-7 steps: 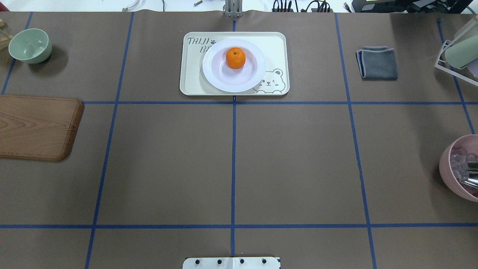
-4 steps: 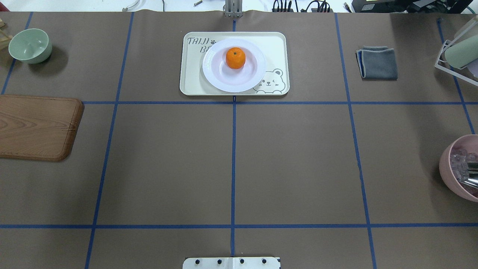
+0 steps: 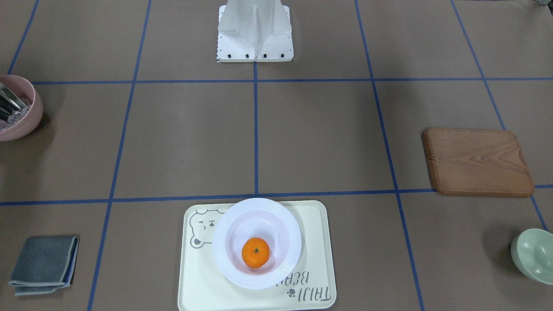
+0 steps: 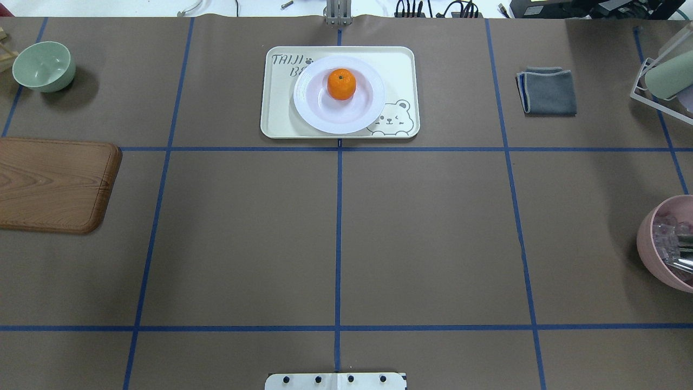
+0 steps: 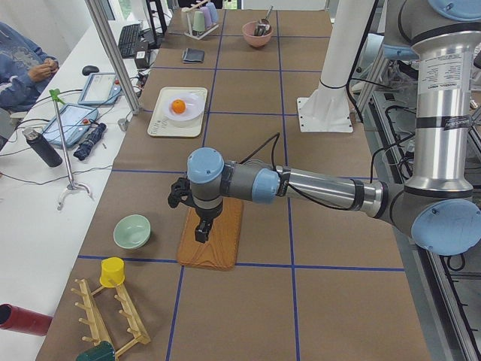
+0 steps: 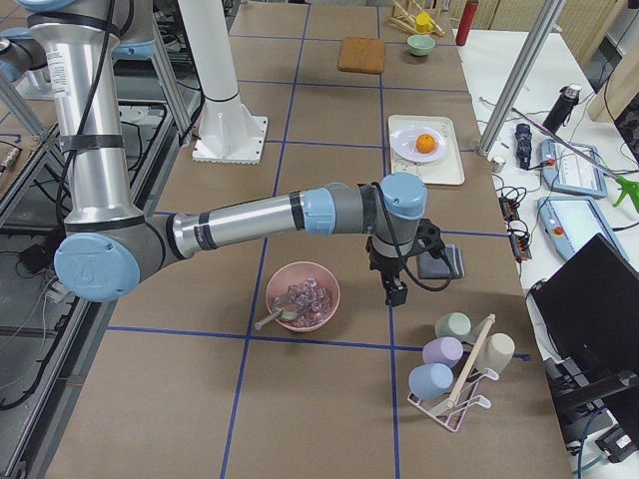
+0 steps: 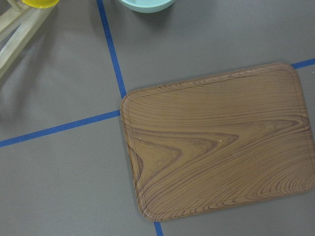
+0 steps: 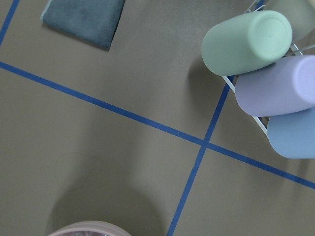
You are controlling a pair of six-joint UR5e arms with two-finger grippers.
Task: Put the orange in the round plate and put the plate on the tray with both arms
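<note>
Brown paper [image 4: 433,227]: lying flat, blue tape [image 4: 338,238] gridding it.
Orange [image 4: 341,84]: sitting in the round plate [image 4: 319,116] on the tray [image 4: 270,122].
Left gripper [image 5: 201,230]: hanging above the wooden board [image 5: 225,250].
Right gripper [image 6: 393,290]: hanging near the pink bowl [image 6: 302,296].
Jaws: open on both.
Desk [image 5: 30,184]: a person [image 5: 19,60] sitting alongside.

Both silver-grey jointed arms are spread wide. The left arm [image 5: 323,188] reaches level over the left end of the brown worktop [image 5: 248,113], with the black left pincer [image 5: 202,230] hanging straight down. The right arm [image 6: 250,218] mirrors it over the right end, right pincer [image 6: 395,291] pointing down too. Both are spread open.
</note>
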